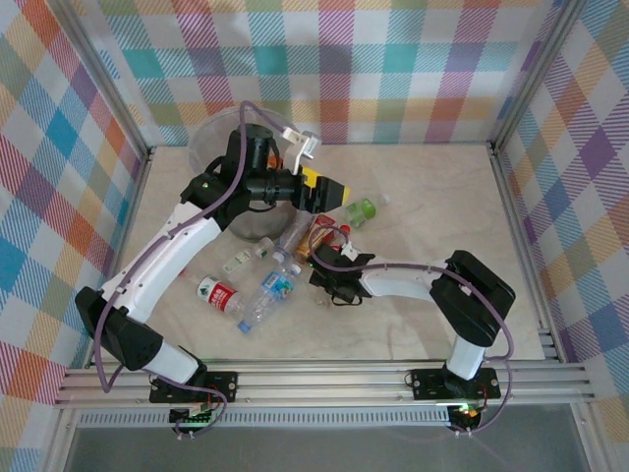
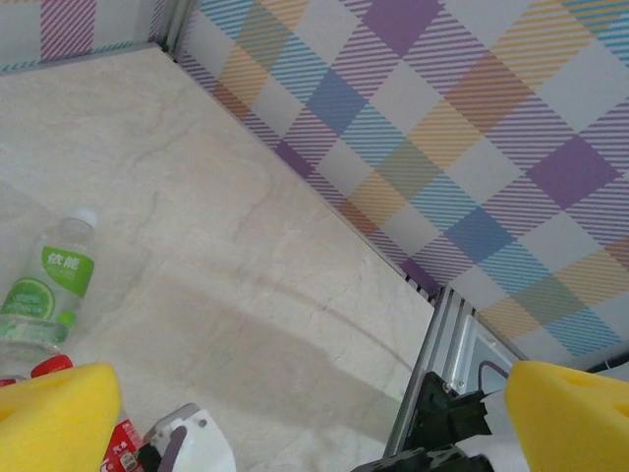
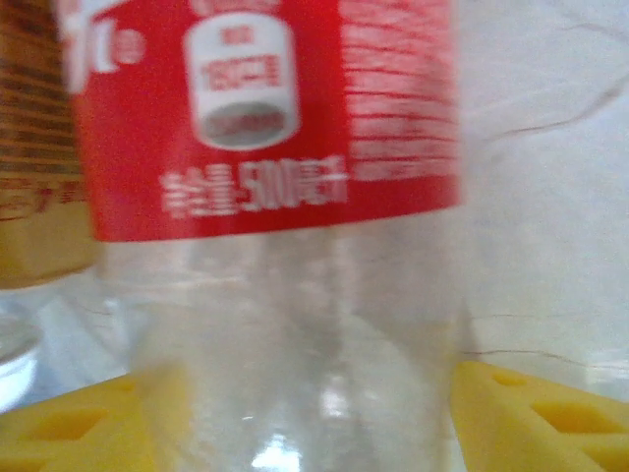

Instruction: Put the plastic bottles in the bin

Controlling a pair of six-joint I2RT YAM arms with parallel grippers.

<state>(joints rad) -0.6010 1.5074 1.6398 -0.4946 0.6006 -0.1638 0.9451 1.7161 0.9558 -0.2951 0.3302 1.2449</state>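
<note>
Red-labelled clear bottle [image 3: 295, 246], seemingly empty, sits in the right end effector [image 3: 295, 428].

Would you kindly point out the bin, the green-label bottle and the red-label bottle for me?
bin [image 1: 208, 147]: top external view, on its translucent left wall.
green-label bottle [image 2: 51, 280]: left wrist view, on its green label.
red-label bottle [image 3: 256, 118]: right wrist view, on its red label.

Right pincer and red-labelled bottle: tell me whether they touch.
Cannot tell. Right wrist view: the red-labelled bottle sits inside the right pincer; blur hides contact or gap.
</note>
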